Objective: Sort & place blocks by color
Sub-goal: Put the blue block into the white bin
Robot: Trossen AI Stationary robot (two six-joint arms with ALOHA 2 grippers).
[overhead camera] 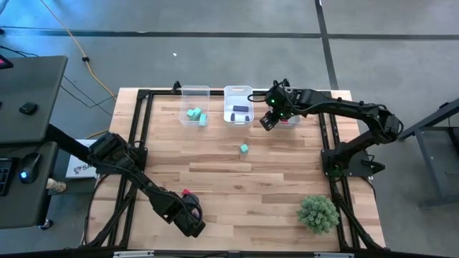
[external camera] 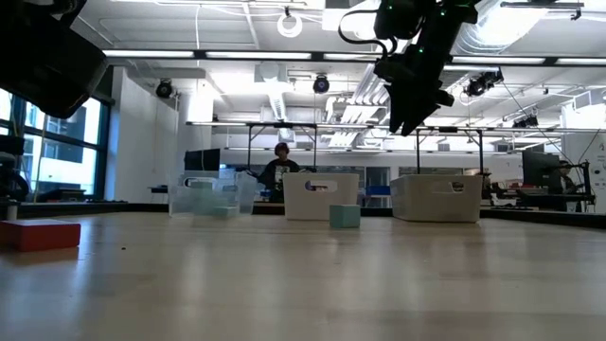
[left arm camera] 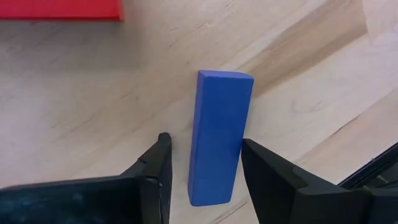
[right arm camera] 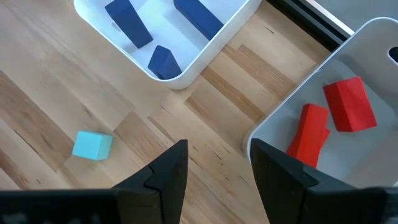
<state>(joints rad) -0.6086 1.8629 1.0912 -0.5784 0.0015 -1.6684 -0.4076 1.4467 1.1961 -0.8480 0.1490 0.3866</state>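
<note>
A blue bar block (left arm camera: 219,140) lies flat on the wooden table near its front edge. My left gripper (left arm camera: 205,146) comes down over it, open, with one finger on each long side. A red block (left arm camera: 59,9) lies just beyond it, also visible in the overhead view (overhead camera: 186,193). A teal block (overhead camera: 244,148) rests alone at mid-table. My right gripper (right arm camera: 219,168) hangs open and empty above the gap between the bin of blue blocks (right arm camera: 163,62) and the bin of red blocks (right arm camera: 348,102). My left gripper comes from above, its fingers along the bar's two long sides near one end. One finger (left arm camera: 264,171) lies against a long side (left arm camera: 241,155); the other finger (left arm camera: 158,168) stands a little off, with bare wood between. The bar lies flat on the table.
Three bins stand along the far edge: one with teal blocks (overhead camera: 195,107), one with blue blocks (overhead camera: 238,106), one under my right gripper (overhead camera: 290,120). A spiky green plant ball (overhead camera: 318,213) sits at the front right. A person shows in the room behind (external camera: 281,166).
</note>
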